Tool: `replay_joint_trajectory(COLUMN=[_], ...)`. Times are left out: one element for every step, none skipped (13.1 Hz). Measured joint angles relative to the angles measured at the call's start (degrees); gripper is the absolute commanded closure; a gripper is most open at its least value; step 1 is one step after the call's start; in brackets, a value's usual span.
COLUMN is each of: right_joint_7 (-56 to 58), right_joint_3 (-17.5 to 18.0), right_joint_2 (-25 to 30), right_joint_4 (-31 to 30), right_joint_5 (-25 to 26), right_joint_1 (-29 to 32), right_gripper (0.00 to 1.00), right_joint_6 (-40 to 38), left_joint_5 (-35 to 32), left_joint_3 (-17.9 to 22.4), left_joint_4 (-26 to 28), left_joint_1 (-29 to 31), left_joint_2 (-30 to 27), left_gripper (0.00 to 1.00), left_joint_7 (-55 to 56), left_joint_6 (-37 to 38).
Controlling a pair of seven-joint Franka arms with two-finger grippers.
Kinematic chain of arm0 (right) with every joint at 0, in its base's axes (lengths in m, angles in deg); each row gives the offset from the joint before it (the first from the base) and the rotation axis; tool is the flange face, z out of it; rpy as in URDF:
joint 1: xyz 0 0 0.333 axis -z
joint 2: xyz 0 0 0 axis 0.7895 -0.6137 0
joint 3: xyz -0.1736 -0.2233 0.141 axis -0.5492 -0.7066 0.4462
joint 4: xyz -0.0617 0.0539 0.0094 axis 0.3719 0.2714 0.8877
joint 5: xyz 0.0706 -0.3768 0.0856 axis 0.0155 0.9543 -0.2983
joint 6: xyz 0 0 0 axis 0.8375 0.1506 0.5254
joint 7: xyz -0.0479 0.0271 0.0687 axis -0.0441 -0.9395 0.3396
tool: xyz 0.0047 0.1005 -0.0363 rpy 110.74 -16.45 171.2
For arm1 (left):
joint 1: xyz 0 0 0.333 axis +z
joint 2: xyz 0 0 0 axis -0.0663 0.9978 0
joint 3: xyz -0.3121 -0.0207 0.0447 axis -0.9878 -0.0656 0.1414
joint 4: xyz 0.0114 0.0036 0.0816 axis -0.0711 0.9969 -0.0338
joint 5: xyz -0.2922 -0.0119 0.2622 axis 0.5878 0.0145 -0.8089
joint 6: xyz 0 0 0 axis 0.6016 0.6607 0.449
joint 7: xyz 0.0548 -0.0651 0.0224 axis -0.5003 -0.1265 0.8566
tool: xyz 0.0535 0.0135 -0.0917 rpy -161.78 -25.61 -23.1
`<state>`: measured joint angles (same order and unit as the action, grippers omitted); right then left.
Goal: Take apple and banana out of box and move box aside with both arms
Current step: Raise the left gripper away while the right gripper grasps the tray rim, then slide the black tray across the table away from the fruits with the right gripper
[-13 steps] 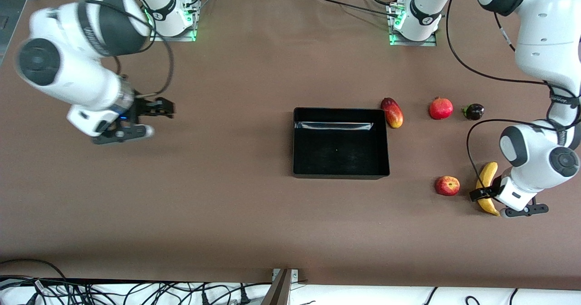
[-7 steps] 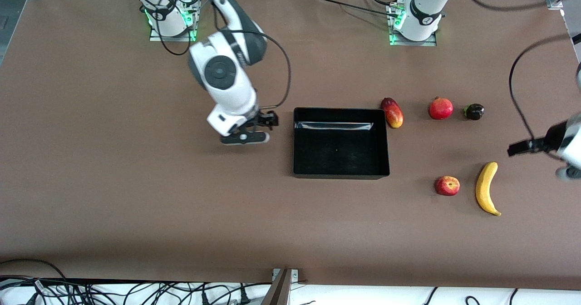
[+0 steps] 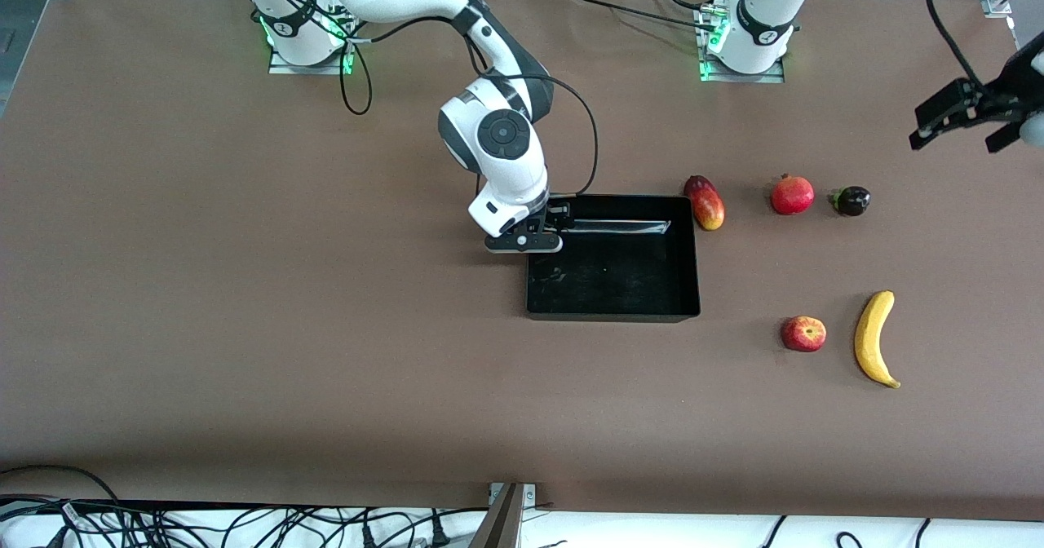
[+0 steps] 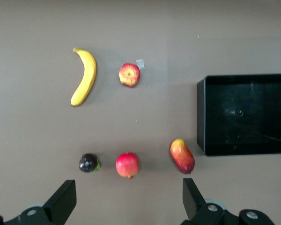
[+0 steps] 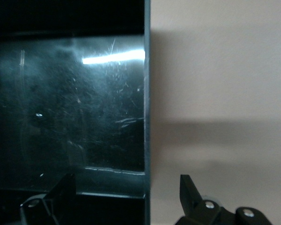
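Fruit removed; box-moving step begins. Right gripper (image 3: 545, 223), fingers apart, straddles the box (image 3: 612, 313) wall at 9 o'clock. Left gripper (image 3: 971, 120), fingers apart, must reach the 3 o'clock wall.

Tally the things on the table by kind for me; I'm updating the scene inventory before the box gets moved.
Apple: 1
Banana: 1
Mango: 1
Pomegranate: 1
Small dark purple fruit: 1
Black box: 1
Total: 6
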<state>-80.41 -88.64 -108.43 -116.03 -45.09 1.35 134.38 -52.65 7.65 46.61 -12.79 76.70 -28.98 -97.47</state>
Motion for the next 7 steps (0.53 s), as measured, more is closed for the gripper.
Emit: replay_joint_trajectory(right_joint_7=[-0.01, 0.03, 0.31, 0.75, 1.31, 1.66, 1.86], right_joint_3=[-0.01, -0.08, -0.31, -0.63, -0.89, -1.02, -1.08], right_joint_2=[-1.14, -1.81, -2.06, -2.03, -2.02, -2.02, -2.03], right_joint_4=[0.11, 0.26, 0.45, 0.67, 0.95, 1.13, 1.14], right_joint_5=[0.00, 0.02, 0.05, 0.05, 0.05, 0.05, 0.05], right_joint_1=[-0.19, -0.21, -0.19, -0.14, -0.04, 0.13, 0.31], right_gripper=[0.59, 0.86, 1.00, 1.00, 1.00, 1.00, 1.00], right_joint_6=[0.70, 0.99, 1.01, 1.00, 0.97, 0.95, 0.94], left_joint_5=[0.00, 0.00, 0.00, 0.00, 0.00, 0.00, 0.00], left_joint_3=[-0.27, -1.06, -2.04, -3.06, -3.86, -4.42, -4.89], left_joint_4=[0.44, 0.65, 0.81, 0.85, 0.84, 0.84, 0.84], left_joint_1=[0.23, 1.09, 1.96, 2.50, 2.75, 2.80, 2.84], left_joint_2=[-0.53, -0.64, -0.63, -0.63, -0.65, -0.71, -0.78], left_gripper=[0.00, 0.00, 0.00, 0.00, 0.00, 0.00, 0.00], left_joint_7=[0.00, 0.00, 0.00, 0.05, 0.23, 0.68, 1.58], left_joint_6=[0.21, 0.23, 0.25, 0.26, 0.26, 0.27, 0.33])
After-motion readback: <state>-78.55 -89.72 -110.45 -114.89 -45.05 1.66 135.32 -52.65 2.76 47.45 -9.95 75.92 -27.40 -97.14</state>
